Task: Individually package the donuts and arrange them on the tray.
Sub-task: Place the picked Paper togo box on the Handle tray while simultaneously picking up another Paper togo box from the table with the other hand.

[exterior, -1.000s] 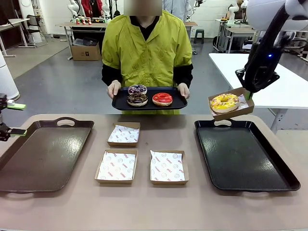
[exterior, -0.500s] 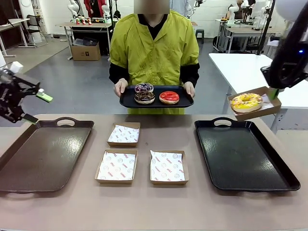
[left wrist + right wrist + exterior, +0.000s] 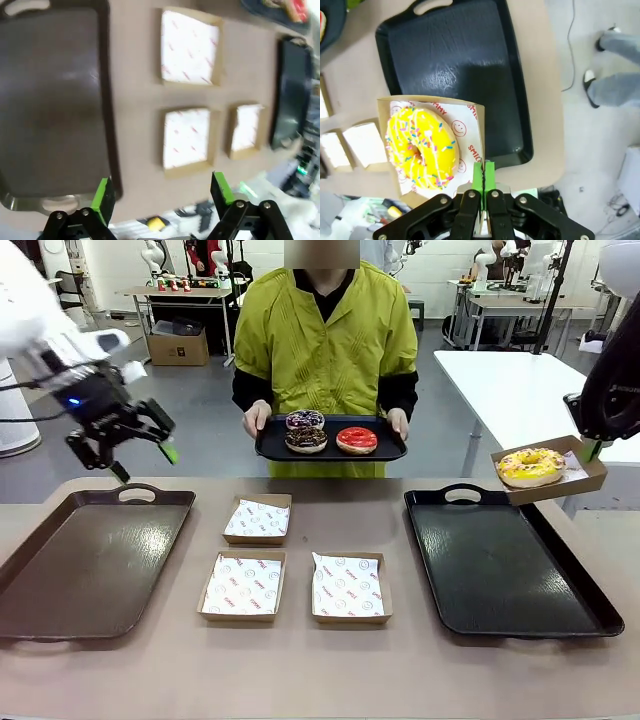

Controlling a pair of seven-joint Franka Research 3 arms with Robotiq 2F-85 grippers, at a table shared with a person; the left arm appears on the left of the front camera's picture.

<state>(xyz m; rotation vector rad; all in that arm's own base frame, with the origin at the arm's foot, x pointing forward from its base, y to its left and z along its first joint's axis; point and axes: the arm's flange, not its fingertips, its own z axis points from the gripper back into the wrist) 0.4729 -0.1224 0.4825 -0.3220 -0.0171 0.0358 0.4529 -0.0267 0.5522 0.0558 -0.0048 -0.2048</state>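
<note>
A yellow-iced donut (image 3: 530, 466) (image 3: 422, 147) lies in a paper-lined cardboard box (image 3: 583, 478) (image 3: 470, 117). My right gripper (image 3: 597, 448) (image 3: 483, 172) is shut on that box's edge and holds it in the air past the far right corner of the black tray (image 3: 505, 560) (image 3: 460, 65). My left gripper (image 3: 145, 462) (image 3: 162, 192) hangs open and empty above the far end of the brown tray (image 3: 90, 555) (image 3: 50, 100). A person holds a small dark tray (image 3: 272, 451) carrying the red-glazed donut (image 3: 356, 440), the chocolate sprinkled donut (image 3: 305, 440) and the drizzled donut (image 3: 305, 420).
Three empty paper-lined boxes (image 3: 257, 518) (image 3: 243, 585) (image 3: 347, 585) sit on the table between the two trays; the left wrist view shows them too (image 3: 190, 47) (image 3: 186, 137) (image 3: 245, 127). A white table (image 3: 520, 390) stands behind at the right.
My left arm came in from the left edge and swung right over the brown tray's far end. My right gripper carried the boxed yellow donut further right. The person's tray shifted slightly right and up.
</note>
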